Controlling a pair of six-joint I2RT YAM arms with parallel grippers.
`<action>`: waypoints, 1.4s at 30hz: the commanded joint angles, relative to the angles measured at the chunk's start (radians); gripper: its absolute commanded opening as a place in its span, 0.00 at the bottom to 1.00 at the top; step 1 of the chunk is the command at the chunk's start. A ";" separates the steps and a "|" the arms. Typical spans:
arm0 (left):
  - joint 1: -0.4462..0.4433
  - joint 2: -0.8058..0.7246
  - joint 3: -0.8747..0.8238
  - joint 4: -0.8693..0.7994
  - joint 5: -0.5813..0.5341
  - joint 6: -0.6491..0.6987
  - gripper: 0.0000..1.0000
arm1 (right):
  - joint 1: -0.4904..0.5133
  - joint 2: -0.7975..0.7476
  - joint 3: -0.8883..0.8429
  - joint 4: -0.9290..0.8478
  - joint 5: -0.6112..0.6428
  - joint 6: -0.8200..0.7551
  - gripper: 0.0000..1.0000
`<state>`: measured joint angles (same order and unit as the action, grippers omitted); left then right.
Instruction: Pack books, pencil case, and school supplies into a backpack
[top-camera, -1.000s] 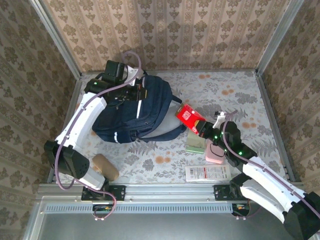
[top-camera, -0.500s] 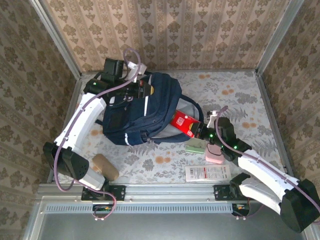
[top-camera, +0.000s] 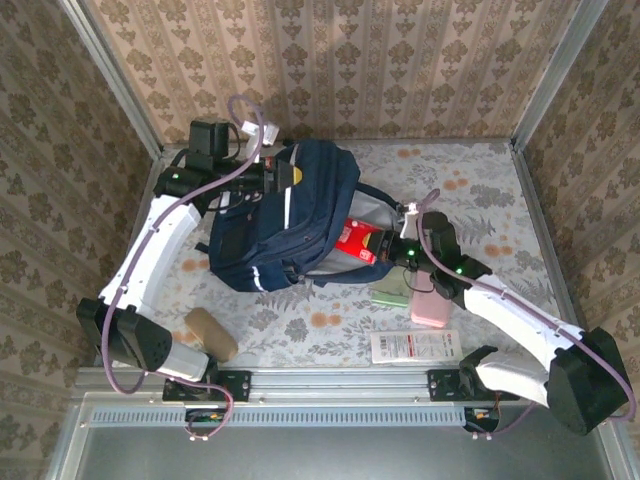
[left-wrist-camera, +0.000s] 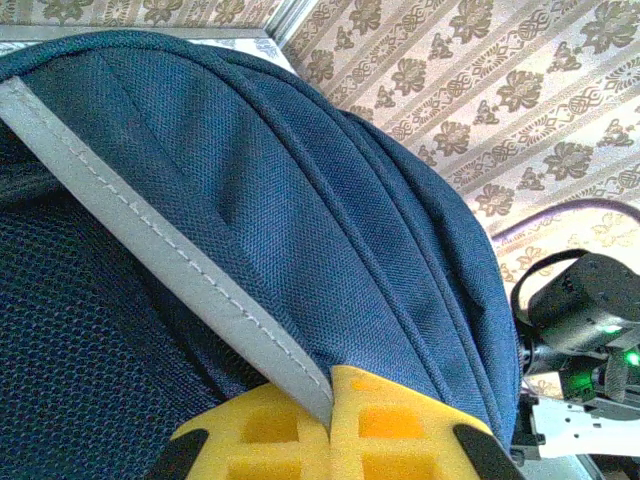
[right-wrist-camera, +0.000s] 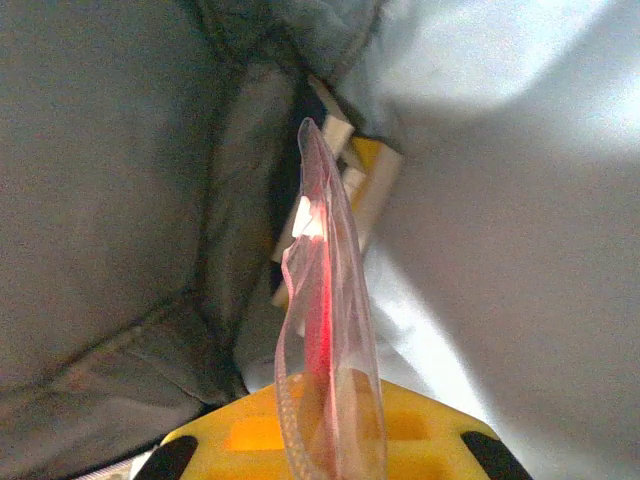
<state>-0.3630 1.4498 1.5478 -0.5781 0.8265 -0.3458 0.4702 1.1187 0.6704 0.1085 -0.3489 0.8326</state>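
**Top view.** The backpack, navy w/ thin white stripes, lies left of centre on the floral table. Its mouth faces right, w/ pale grey lining showing.
- The left gripper, upper left of centre, has its jaws closed on the bag's top edge.
- The right gripper, just right of centre, is clamped on the red packet, which sits in the bag's mouth against the lining.
- The pale green packet lies flat on the table just below the right gripper.
- A pink flat item lies just beside the green packet, to its right.
- The long white packet, w/ red print, lies below both near the table's bottom edge.
- A tan pouch lies at lower left, apart from the bag.

**Left wrist view.** Yellow fingers at bottom centre are pressed together, pinching a grey-white stripe of the navy fabric. The right arm's dark body shows at the right edge.

**Right wrist view.** Yellow pads at bottom centre nip the red packet, seen edge-on and upright in a clear sleeve. Grey lining lies to the left, paler fabric to the right. Beyond the packet's tip is a cream-and-yellow edge, deeper in the opening; its identity cannot be told.
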 joint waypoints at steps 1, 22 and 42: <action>0.001 -0.084 0.011 0.233 0.122 -0.016 0.00 | 0.008 0.031 0.067 0.065 -0.065 0.089 0.00; 0.014 -0.101 -0.097 0.391 0.132 -0.077 0.00 | 0.206 0.790 0.602 0.228 0.052 0.304 0.45; 0.090 -0.068 -0.237 0.237 -0.252 -0.050 0.00 | 0.191 0.176 0.223 -0.148 0.319 -0.206 0.79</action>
<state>-0.2974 1.3979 1.3174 -0.3504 0.7517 -0.4515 0.6632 1.4124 0.9337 0.1055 -0.1318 0.7300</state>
